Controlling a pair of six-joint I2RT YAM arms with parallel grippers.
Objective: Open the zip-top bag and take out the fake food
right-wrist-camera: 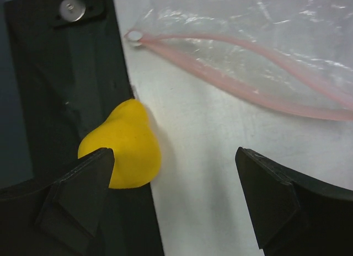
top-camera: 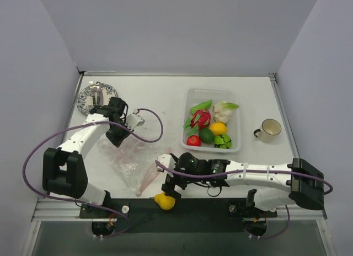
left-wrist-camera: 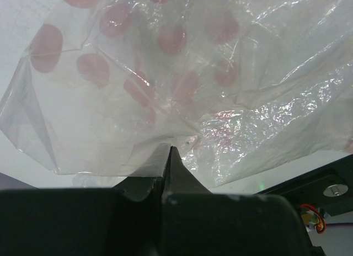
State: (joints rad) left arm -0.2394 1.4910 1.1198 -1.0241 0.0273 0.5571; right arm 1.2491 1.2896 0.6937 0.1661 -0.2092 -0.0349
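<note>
- The yellow piece (right-wrist-camera: pixel 124 145) of fake food lies at the very near edge of the bench (top-camera: pixel 154 96), half over the black rail and outside the bag.
- The right claw (right-wrist-camera: pixel 174 173) hangs above it with jaws wide open, probably aligning to pick it up.
- Just beyond, the zip-top bag (top-camera: pixel 129 162) is partly lifted; its pink zip strip (right-wrist-camera: pixel 237 74) is parted and no food shows inside.
- The left claw (left-wrist-camera: pixel 168 154) is closed on the bag's far fold, likely to keep it in place.
- Farther right, the other fake food (top-camera: pixel 209 126) sits in the clear tray (top-camera: pixel 190 96).
</note>
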